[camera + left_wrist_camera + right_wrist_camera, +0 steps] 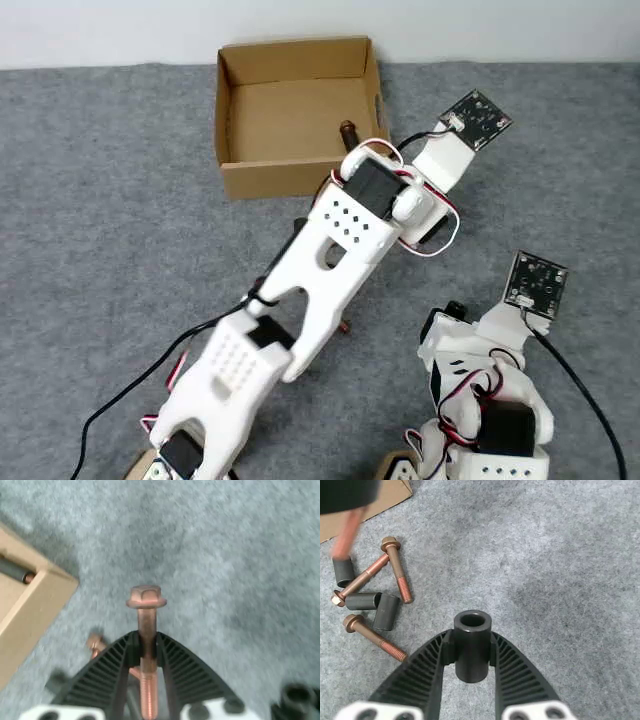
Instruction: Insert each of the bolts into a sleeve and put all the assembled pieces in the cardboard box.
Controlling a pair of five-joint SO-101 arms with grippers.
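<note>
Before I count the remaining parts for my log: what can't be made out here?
High view: the left arm covers most of the loose bolts and sleeves; no count there.
Left wrist view: the cardboard box is cut by the edge, so its contents are mostly unseen.
Right wrist view: a blurred dark shape overlaps the pile's edge; unidentifiable.

Grey mottled felt-like tabletop [100, 200] fills most of high view, speckled texture, soft shadows here & there. Along far edge a plain white strip [100, 30] runs full width; wall or backing board, can't tell which.
</note>
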